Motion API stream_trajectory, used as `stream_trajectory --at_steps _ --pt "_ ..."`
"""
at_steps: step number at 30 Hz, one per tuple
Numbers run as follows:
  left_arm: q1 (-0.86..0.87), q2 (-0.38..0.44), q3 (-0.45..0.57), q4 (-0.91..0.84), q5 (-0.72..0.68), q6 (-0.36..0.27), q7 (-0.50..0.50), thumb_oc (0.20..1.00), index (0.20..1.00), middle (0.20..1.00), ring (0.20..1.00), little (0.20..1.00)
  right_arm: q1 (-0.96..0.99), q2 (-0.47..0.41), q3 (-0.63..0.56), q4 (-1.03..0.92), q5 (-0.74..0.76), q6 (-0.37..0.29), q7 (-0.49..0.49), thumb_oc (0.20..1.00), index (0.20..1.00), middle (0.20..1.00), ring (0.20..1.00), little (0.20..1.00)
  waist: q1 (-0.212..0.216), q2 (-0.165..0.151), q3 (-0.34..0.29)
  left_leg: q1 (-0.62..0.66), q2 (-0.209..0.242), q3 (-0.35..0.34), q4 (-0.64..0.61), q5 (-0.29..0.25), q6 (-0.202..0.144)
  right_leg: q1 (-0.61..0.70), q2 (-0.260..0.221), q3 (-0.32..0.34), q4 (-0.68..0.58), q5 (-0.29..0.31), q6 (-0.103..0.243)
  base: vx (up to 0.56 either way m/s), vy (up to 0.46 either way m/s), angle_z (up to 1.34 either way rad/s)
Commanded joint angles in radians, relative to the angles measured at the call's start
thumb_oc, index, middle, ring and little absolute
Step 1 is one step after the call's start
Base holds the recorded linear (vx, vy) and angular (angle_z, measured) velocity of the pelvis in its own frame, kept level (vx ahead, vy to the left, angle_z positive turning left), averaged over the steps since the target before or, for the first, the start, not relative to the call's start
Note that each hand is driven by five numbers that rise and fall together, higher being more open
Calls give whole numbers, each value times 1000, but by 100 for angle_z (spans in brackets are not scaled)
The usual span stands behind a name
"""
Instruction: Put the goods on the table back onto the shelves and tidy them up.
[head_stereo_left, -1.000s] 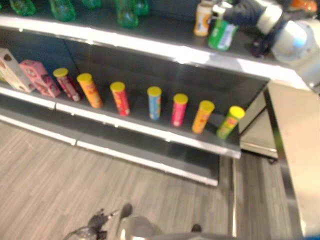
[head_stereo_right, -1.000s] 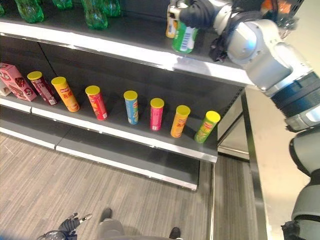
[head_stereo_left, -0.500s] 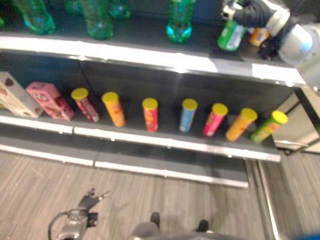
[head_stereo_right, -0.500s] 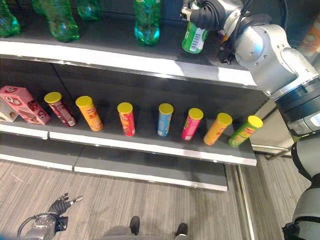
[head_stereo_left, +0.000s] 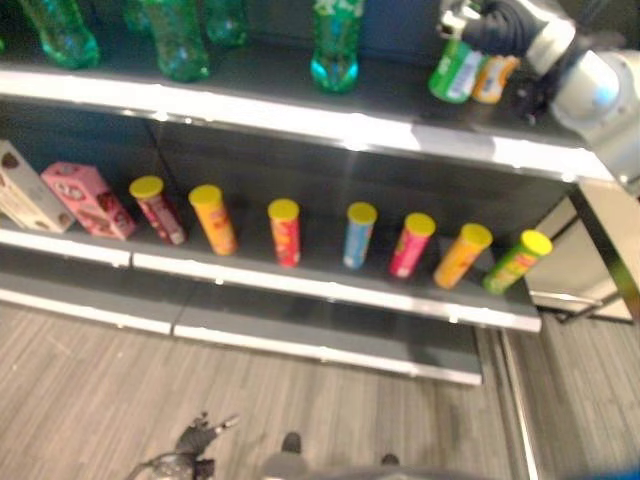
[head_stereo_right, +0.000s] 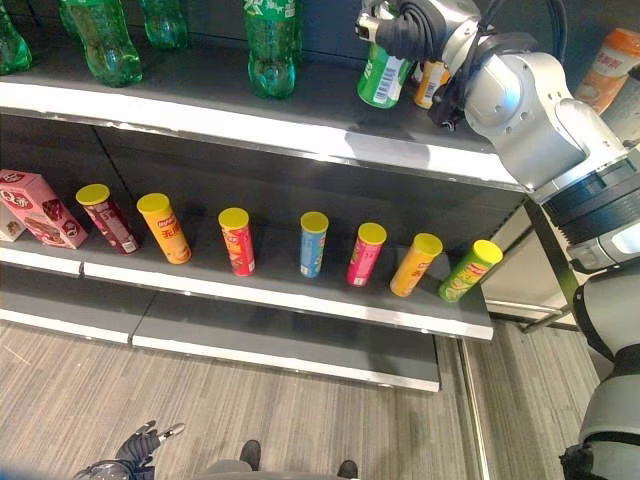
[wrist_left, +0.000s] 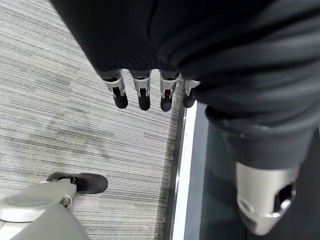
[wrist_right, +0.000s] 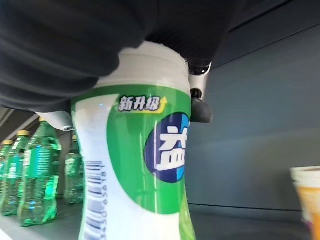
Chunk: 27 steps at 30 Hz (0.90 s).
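Right eye view: the shelving unit (head_stereo_right: 300, 125) spans the scene, its upper shelf carrying green soda bottles (head_stereo_right: 272, 45) toward the left end and an orange-labelled bottle (head_stereo_right: 431, 82) toward the right. On the shelf below stands a row of yellow-lidded snack tubes (head_stereo_right: 313, 243), with a pink box (head_stereo_right: 42, 208) at the row's left end. Just left of the orange-labelled bottle, the right hand (head_stereo_right: 402, 28) has its fingers wrapped round the top of a green-and-white bottle (head_stereo_right: 379, 76), held tilted over the upper shelf. Down by the floor in front of the shelving, the left hand (wrist_left: 145, 89) hangs with fingers straight, holding nothing.
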Motion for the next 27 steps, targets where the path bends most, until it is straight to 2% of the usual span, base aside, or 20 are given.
stream_trajectory --at_steps 1,13,27 --pt "-31 42 -53 25 14 -33 9 1000 1000 1000 1000 1000 -49 -63 13 102 -12 2 -41 200 200 200 200 200 30 0 -51 12 124 29 0 -78 -101 -14 -82 -12 8 -17 65 0 0 0" --pt "-31 46 -59 27 -2 -44 21 1000 1000 1000 1000 1000 -74 -19 48 331 -62 12 -57 200 200 200 200 200 46 -2 -45 2 122 24 0 -73 -106 -7 -88 -32 8 -15 69 1 -3 1" --pt "-26 42 -62 45 3 -47 24 1000 1000 1000 1000 1000 -59 22 65 371 -89 12 -39 200 200 200 200 200 66 -7 -36 -13 121 12 0 -68 -107 -4 -92 -56 12 -18 69 5 -4 5"
